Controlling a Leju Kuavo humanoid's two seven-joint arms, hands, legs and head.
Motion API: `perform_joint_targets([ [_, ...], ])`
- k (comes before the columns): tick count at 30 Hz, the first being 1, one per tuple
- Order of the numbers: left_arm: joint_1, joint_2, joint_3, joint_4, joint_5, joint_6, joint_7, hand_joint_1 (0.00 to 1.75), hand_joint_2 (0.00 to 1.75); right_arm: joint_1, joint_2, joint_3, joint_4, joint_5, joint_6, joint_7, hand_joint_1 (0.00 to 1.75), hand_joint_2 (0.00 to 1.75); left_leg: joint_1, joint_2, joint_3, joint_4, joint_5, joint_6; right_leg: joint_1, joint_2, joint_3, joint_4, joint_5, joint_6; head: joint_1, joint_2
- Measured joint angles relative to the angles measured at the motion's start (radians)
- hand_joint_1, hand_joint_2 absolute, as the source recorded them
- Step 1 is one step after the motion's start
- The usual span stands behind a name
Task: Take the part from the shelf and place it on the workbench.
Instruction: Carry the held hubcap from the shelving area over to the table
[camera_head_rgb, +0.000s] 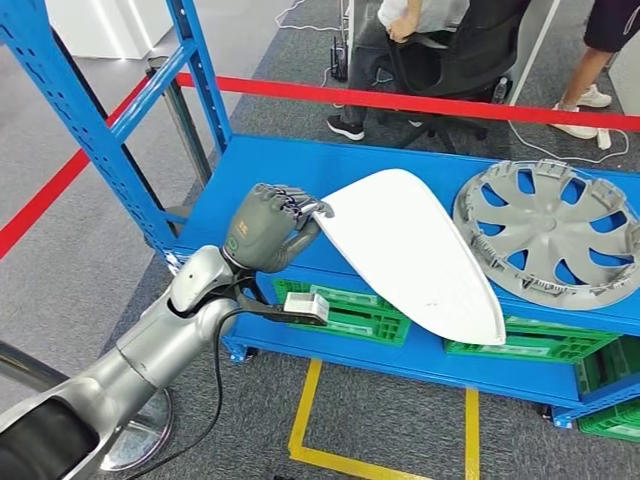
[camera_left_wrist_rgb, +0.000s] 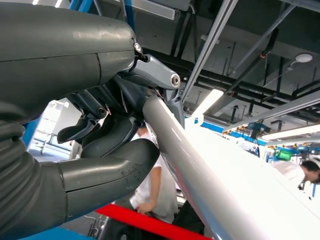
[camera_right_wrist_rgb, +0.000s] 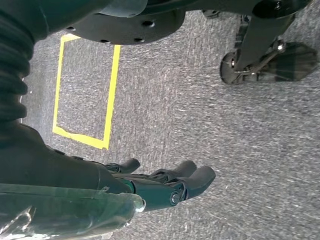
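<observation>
A white curved panel part (camera_head_rgb: 407, 250) is held up above the blue shelf (camera_head_rgb: 249, 190), its near end overhanging the front edge. My left hand (camera_head_rgb: 273, 228) grips the panel's left tip, fingers on top and thumb beneath. The left wrist view shows that pinch close up: the panel edge (camera_left_wrist_rgb: 196, 165) runs out between the fingers (camera_left_wrist_rgb: 158, 75) and the thick thumb (camera_left_wrist_rgb: 109, 170). My right hand (camera_right_wrist_rgb: 166, 185) hangs over the grey carpet, its fingers extended and holding nothing.
A grey wheel cover (camera_head_rgb: 551, 230) lies on the shelf to the panel's right. Green crates (camera_head_rgb: 355, 310) sit on the tier below. Red barrier tape (camera_head_rgb: 392, 100) runs behind the shelf, with people and a chair beyond. Yellow floor tape (camera_head_rgb: 377, 460) marks the carpet in front.
</observation>
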Motion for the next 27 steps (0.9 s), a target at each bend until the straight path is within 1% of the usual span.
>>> perform_joint_targets([
  [1,-0.001,0.001,0.0,-0.001,0.0,0.0,0.0,1.75,1.75,0.0,0.0,0.0,0.0,0.001,0.0,0.0,0.0,1.75,-0.001,0.0,0.052,-0.072,0.014,0.005,0.001,0.001,-0.008,0.0,0.007,0.003,-0.001,0.0],
  [2,-0.003,0.001,0.001,-0.003,0.0,0.001,0.001,1.75,1.75,-0.001,0.0,0.0,0.0,0.001,0.0,0.0,0.0,1.75,-0.002,0.0,0.094,-0.134,0.022,0.008,0.002,0.002,-0.014,0.0,0.016,0.008,0.0,0.0],
  [3,-0.004,0.002,0.001,-0.004,0.001,0.002,0.001,1.75,1.75,-0.001,0.0,0.0,0.0,0.002,0.0,0.0,0.0,1.75,-0.004,-0.001,0.12,-0.178,0.023,0.011,0.002,0.002,-0.018,-0.002,0.024,0.014,-0.001,0.0],
  [4,-0.005,0.002,0.001,-0.006,0.001,0.002,0.001,1.75,1.75,0.0,0.0,0.0,0.0,0.002,0.0,0.001,0.0,1.75,-0.008,-0.002,0.128,-0.201,0.021,0.014,0.001,0.002,-0.02,-0.006,0.034,0.022,-0.002,0.0],
  [6,-0.003,0.004,0.001,-0.007,0.002,0.003,0.002,1.75,1.75,0.002,0.0,0.0,0.0,0.003,-0.001,0.003,0.0,1.75,-0.012,-0.001,0.117,-0.212,0.038,0.026,-0.004,0.002,-0.024,-0.017,0.05,0.036,-0.004,0.0],
  [7,-0.002,0.006,0.001,-0.007,0.003,0.003,0.002,1.75,1.75,0.003,0.0,0.0,0.0,0.003,-0.001,0.004,0.0,1.75,-0.011,0.0,0.111,-0.214,0.049,0.034,-0.005,0.001,-0.03,-0.014,0.041,0.041,-0.004,0.0],
  [8,-0.001,0.006,0.001,-0.007,0.003,0.003,0.002,1.75,1.75,0.005,0.0,0.0,0.0,0.003,-0.002,0.006,0.0,1.75,-0.01,0.001,0.103,-0.217,0.06,0.041,-0.005,0.0,-0.04,0.01,0.011,0.044,-0.001,0.0],
  [9,0.0,0.008,0.001,-0.007,0.003,0.003,0.002,1.75,1.75,0.005,0.0,0.0,0.0,0.003,-0.002,0.007,0.0,1.75,-0.008,0.002,0.092,-0.219,0.071,0.046,-0.004,-0.001,-0.055,0.057,-0.035,0.047,0.002,0.0],
  [10,0.001,0.009,0.001,-0.007,0.003,0.003,0.002,1.75,1.75,0.005,0.0,-0.001,0.0,0.003,-0.002,0.008,0.0,1.75,-0.009,0.003,0.081,-0.218,0.082,0.05,-0.002,-0.002,-0.073,0.124,-0.09,0.049,0.004,0.0],
  [11,0.002,0.01,0.001,-0.007,0.003,0.003,0.002,1.75,1.75,0.005,0.0,-0.001,0.0,0.003,-0.002,0.009,0.0,1.75,-0.009,0.004,0.069,-0.218,0.092,0.052,-0.001,-0.002,-0.089,0.197,-0.133,0.05,0.006,0.0],
  [12,0.004,0.011,0.001,-0.007,0.003,0.003,0.002,1.75,1.75,0.004,0.0,-0.001,0.0,0.003,-0.002,0.009,0.0,1.75,-0.01,0.004,0.056,-0.217,0.102,0.052,0.0,-0.002,-0.096,0.253,-0.157,0.052,0.007,0.0],
  [13,0.007,0.012,0.001,-0.007,0.003,0.003,0.002,1.75,1.75,0.004,0.0,-0.001,0.0,0.003,-0.002,0.009,0.0,1.75,-0.01,0.005,0.043,-0.216,0.111,0.051,0.001,-0.002,-0.088,0.278,-0.159,0.052,0.007,0.0],
  [14,0.009,0.013,0.001,-0.007,0.003,0.003,0.002,1.75,1.75,0.004,0.0,-0.001,0.0,0.003,-0.002,0.01,0.0,1.75,-0.01,0.005,0.031,-0.216,0.121,0.05,0.001,-0.002,-0.06,0.263,-0.143,0.051,0.007,0.0],
  [15,0.011,0.015,0.001,-0.007,0.003,0.003,0.002,1.75,1.75,0.003,0.0,-0.001,0.0,0.003,-0.002,0.01,0.0,1.75,-0.01,0.005,0.02,-0.215,0.13,0.047,0.001,-0.002,-0.013,0.213,-0.12,0.05,0.007,0.0],
  [16,0.012,0.016,0.001,-0.007,0.003,0.003,0.002,1.75,1.75,0.002,0.0,-0.001,0.0,0.003,-0.001,0.01,0.0,1.75,-0.01,0.005,0.01,-0.213,0.138,0.043,0.002,-0.003,0.042,0.139,-0.111,0.048,0.007,0.0],
  [17,0.012,0.017,0.002,-0.007,0.003,0.003,0.002,1.75,1.75,0.0,0.0,-0.001,0.0,0.003,-0.001,0.01,0.0,1.75,-0.011,0.004,0.002,-0.212,0.146,0.038,0.003,-0.002,0.093,0.069,-0.109,0.044,0.007,0.0],
  [18,0.012,0.018,0.003,-0.007,0.003,0.004,0.002,1.75,1.75,-0.001,0.0,-0.001,0.0,0.003,0.0,0.01,0.0,1.75,-0.012,0.004,-0.002,-0.211,0.154,0.032,0.004,-0.001,0.127,0.018,-0.115,0.04,0.006,0.0],
  [19,0.012,0.019,0.004,-0.007,0.003,0.004,0.002,1.75,1.75,-0.002,0.0,-0.001,0.0,0.003,0.001,0.01,0.0,1.75,-0.012,0.004,-0.004,-0.211,0.161,0.026,0.007,0.0,0.141,-0.008,-0.123,0.033,0.006,0.0],
  [20,0.012,0.019,0.004,-0.008,0.003,0.005,0.002,1.75,1.75,-0.002,0.0,-0.001,0.0,0.003,0.002,0.01,0.0,1.75,-0.012,0.004,-0.005,-0.213,0.17,0.02,0.009,0.001,0.142,-0.012,-0.119,0.025,0.006,0.0],
  [21,0.012,0.02,0.004,-0.008,0.003,0.005,0.002,1.75,1.75,-0.001,0.0,-0.001,0.0,0.003,0.002,0.011,0.0,1.75,-0.011,0.004,-0.006,-0.215,0.178,0.015,0.009,0.001,0.134,-0.012,-0.113,0.017,0.006,0.0],
  [22,0.012,0.022,0.004,-0.008,0.003,0.005,0.002,1.75,1.75,0.0,0.0,-0.001,0.0,0.003,0.002,0.011,0.0,1.75,-0.01,0.004,-0.01,-0.213,0.174,0.008,0.009,0.0,0.127,-0.013,-0.104,0.009,0.007,0.0],
  [23,0.013,0.024,0.004,-0.008,0.004,0.006,0.002,1.75,1.75,-0.001,0.001,-0.001,0.0,0.003,0.002,0.011,0.0,1.75,-0.009,0.004,-0.02,-0.196,0.15,0.003,0.007,-0.002,0.117,-0.014,-0.093,0.001,0.006,0.0],
  [24,0.012,0.026,0.005,-0.008,0.005,0.006,0.002,1.75,1.75,-0.001,0.001,-0.001,0.0,0.003,0.002,0.011,0.0,1.75,-0.008,0.003,-0.035,-0.161,0.11,-0.002,0.005,-0.003,0.104,-0.016,-0.08,-0.006,0.005,0.0],
  [26,0.012,0.029,0.005,-0.008,0.006,0.006,0.002,1.75,1.75,-0.003,0.001,-0.002,0.0,0.003,0.002,0.011,0.0,1.75,-0.007,0.003,-0.072,-0.038,0.006,-0.009,0.005,-0.004,0.075,-0.016,-0.056,-0.012,0.001,0.0],
  [27,0.013,0.029,0.005,-0.008,0.006,0.006,0.002,1.75,1.75,-0.003,0.001,-0.002,0.0,0.003,0.003,0.011,0.0,1.75,-0.006,0.003,-0.083,0.021,-0.021,-0.01,0.005,-0.004,0.059,-0.015,-0.044,-0.012,0.0,0.0],
])
